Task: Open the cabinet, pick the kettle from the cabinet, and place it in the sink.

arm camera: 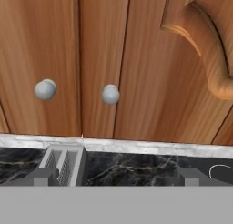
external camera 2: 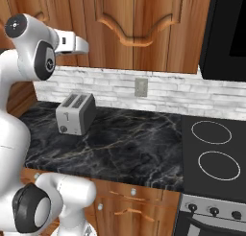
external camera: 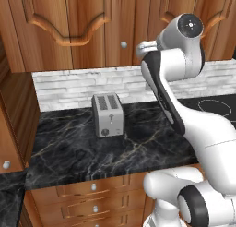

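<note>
The cabinet (arm camera: 150, 59) is shut, its two reddish-brown doors meeting at a seam with two round silver knobs (arm camera: 110, 94) side by side. My gripper (arm camera: 117, 177) faces the doors a short way off, open and holding nothing, with the right knob just above the gap between its fingertips (arm camera: 193, 176). From the base, the cabinet (external camera: 69, 23) hangs above the counter and my hand (external camera 2: 72, 42) is raised to the height of the doors' lower edge. The kettle is hidden behind the shut doors. The sink is out of view.
A silver toaster (external camera: 108, 115) stands on the black marble counter (external camera: 138, 152) below the cabinet. A black cooktop (external camera 2: 214, 153) lies to the right, with a dark appliance (external camera 2: 228, 33) above it. Drawer units (external camera: 94, 198) sit under the counter.
</note>
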